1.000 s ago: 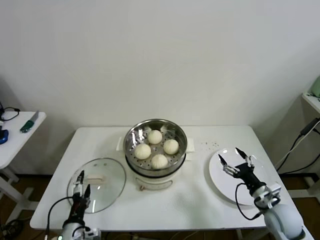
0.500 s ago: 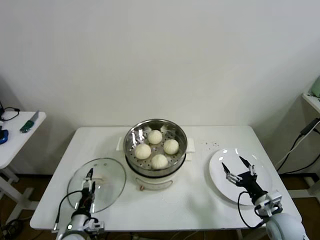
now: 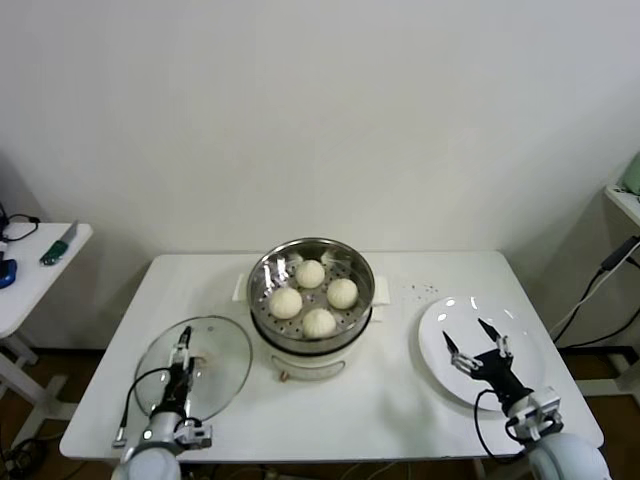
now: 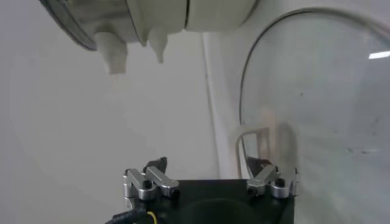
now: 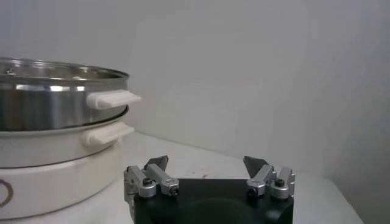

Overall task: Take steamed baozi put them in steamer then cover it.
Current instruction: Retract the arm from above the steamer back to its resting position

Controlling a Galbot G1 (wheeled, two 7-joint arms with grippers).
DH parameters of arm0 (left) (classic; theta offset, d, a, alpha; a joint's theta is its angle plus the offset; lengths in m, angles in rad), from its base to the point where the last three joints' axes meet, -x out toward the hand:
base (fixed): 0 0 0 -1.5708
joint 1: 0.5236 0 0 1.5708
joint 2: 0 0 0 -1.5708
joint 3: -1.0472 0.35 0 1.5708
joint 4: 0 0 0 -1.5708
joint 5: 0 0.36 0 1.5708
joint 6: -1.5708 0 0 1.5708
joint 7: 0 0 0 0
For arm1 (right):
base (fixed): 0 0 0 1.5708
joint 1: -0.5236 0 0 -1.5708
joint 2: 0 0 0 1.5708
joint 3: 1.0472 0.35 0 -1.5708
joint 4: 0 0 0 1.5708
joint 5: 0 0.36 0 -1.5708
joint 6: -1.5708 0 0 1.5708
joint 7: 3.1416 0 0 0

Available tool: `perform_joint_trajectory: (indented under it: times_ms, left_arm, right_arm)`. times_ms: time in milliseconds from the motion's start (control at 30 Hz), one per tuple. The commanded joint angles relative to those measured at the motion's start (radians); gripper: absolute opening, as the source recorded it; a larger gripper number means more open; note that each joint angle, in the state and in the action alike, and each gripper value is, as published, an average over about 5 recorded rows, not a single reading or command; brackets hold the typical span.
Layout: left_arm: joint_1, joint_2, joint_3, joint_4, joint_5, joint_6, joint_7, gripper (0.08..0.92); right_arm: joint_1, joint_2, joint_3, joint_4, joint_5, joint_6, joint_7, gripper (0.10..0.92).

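A: Both arms have come down lower since a second ago; the left pincer [image 3: 182,362] now sits over the cover, the right pincer [image 3: 478,343] over the white plate [image 3: 525,340]. Both are spread wide, holding nothing.

B: And the steamer [image 3: 311,262]?

A: From the head, it stands mid-table [image 3: 400,400], shiny steel on a cream base, with four smooth pale steamed baozi [image 3: 318,322] inside. The cover [image 3: 225,350], clear glass, lies flat left of it.

B: Left wrist?

A: Finger tips [image 4: 157,164] apart, glass rim [image 4: 317,91] beside them, steamer base [image 4: 201,12] cut off.

B: Right wrist?

A: Steamer wall and handle [image 5: 113,98] side-on; the buns are hidden there.
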Motion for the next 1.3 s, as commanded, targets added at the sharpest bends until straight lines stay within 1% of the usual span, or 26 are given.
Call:
perform_joint_trajectory:
  times_ms: [33,333,433,533,800,1100,1200,1300]
  left_arm:
    - [-0.063,0.014,0.015,0.069,-0.037,0.014,-0.016,0.823]
    - [-0.061,0.03,0.021,0.074,-0.085,0.004,-0.025,0.821]
    - [-0.063,0.033,0.024,0.079,-0.098,0.002,-0.037,0.791]
    - [-0.063,0.033,0.028,0.08,-0.111,0.005,-0.039,0.718]
    - [-0.058,0.028,0.036,0.089,-0.121,0.004,-0.036,0.485]
    - [-0.018,0.039,0.052,-0.036,-0.148,0.054,-0.027,0.225]
    - [0.005,0.049,0.045,-0.082,-0.156,0.079,-0.025,0.162]
    - [0.038,0.062,0.032,-0.149,-0.163,0.109,-0.027,0.149]
  right_arm:
    - [-0.001,0.015,0.004,-0.005,-0.024,0.001,-0.004,0.823]
    - [0.002,0.03,-0.004,-0.014,-0.049,0.003,-0.013,0.823]
    - [0.002,0.037,-0.005,-0.018,-0.057,0.006,-0.018,0.823]
    - [0.001,0.044,-0.005,-0.022,-0.064,0.009,-0.021,0.823]
    - [0.003,0.058,-0.004,-0.032,-0.078,0.016,-0.025,0.823]
    - [0.007,0.062,-0.005,-0.038,-0.088,0.022,-0.025,0.823]
    - [0.008,0.06,-0.005,-0.038,-0.089,0.023,-0.025,0.823]
    - [0.011,0.056,-0.003,-0.041,-0.088,0.024,-0.025,0.823]
